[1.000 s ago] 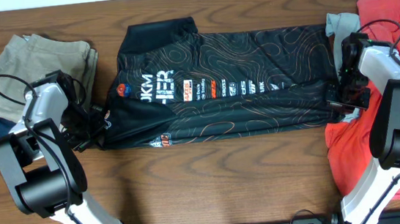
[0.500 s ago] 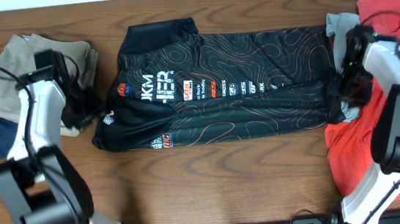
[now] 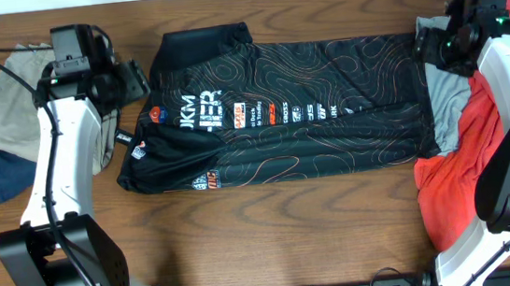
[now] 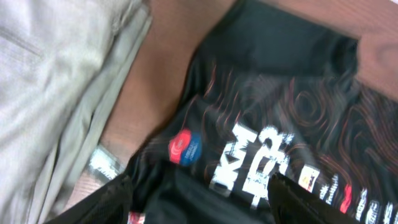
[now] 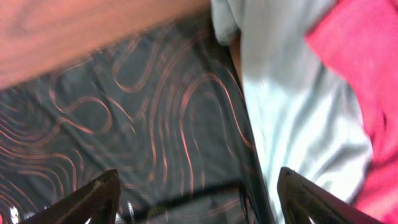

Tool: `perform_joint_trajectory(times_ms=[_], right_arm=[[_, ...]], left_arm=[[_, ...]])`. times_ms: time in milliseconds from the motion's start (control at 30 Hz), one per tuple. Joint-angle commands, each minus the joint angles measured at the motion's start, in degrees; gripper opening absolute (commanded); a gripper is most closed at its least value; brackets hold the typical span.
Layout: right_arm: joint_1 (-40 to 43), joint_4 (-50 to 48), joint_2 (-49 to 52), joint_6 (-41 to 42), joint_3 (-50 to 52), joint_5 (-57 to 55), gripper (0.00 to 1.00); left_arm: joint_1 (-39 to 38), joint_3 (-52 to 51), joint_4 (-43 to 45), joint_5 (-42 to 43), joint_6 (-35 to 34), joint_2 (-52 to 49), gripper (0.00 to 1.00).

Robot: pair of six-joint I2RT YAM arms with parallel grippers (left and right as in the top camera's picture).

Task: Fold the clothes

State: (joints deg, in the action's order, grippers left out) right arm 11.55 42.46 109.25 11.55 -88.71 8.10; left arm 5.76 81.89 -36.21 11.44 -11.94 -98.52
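Note:
The clothes centre on a black T-shirt (image 3: pixel 280 112) with orange contour lines and white print, lying folded into a wide band across the table. My left gripper (image 3: pixel 133 80) hovers open over its left end by the collar. In the left wrist view the gripper (image 4: pixel 199 211) shows both dark fingers (image 4: pixel 106 202) spread wide above the white lettering (image 4: pixel 261 162). My right gripper (image 3: pixel 426 47) is open over the shirt's right end. In the right wrist view the gripper (image 5: pixel 199 205) hangs above the black cloth (image 5: pixel 155 124), where it meets a pale grey-blue shirt (image 5: pixel 292 118). Neither gripper holds anything.
A beige garment (image 3: pixel 6 92) on a navy one (image 3: pixel 0 172) lies at the far left. A coral-red shirt (image 3: pixel 461 189) and the pale grey-blue shirt (image 3: pixel 448 96) are heaped at the right, under my right arm. Bare wooden table (image 3: pixel 274 244) runs along the front.
Both grippers were shut on the shirt's lower corners. They have opened, let go, and moved toward the table's far edge. The shirt has stayed in place.

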Motion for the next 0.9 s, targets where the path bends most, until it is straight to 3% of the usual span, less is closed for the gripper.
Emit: perform_joint_trajectory(times_ms=[0, 67, 133, 200, 300, 867], right_arm=[[-1.6, -2.8, -0.4, -2.7, -0.5, 0.9, 0.77], [-1.9, -4.7, -0.4, -2.6, -0.4, -1.5, 0.65], [-1.7, -6.2, -0.4, -2.6, -0.4, -2.4, 0.39], [-1.2, -7.4, -0.2, -2.2, -0.4, -2.3, 0.19], [0.0, -7.5, 0.6, -2.2, -0.4, -2.0, 0.01], [1.4, -17.7, 15.6, -3.0, -0.4, -6.7, 0.01]], left_arm=[[-0.1, 2.1, 2.2, 0.0, 0.5, -0.8, 0.72], [-0.1, 2.1, 2.7, -0.1, 0.5, -0.8, 0.72], [-0.1, 2.0, 2.4, -0.1, 0.5, -0.8, 0.72], [-0.1, 1.9, 1.9, 0.0, 0.5, -0.9, 0.72], [-0.2, 1.9, 0.6, 0.2, 0.5, -0.9, 0.71], [-2.0, 1.5, -0.8, 0.1, 0.5, -2.3, 0.72]])
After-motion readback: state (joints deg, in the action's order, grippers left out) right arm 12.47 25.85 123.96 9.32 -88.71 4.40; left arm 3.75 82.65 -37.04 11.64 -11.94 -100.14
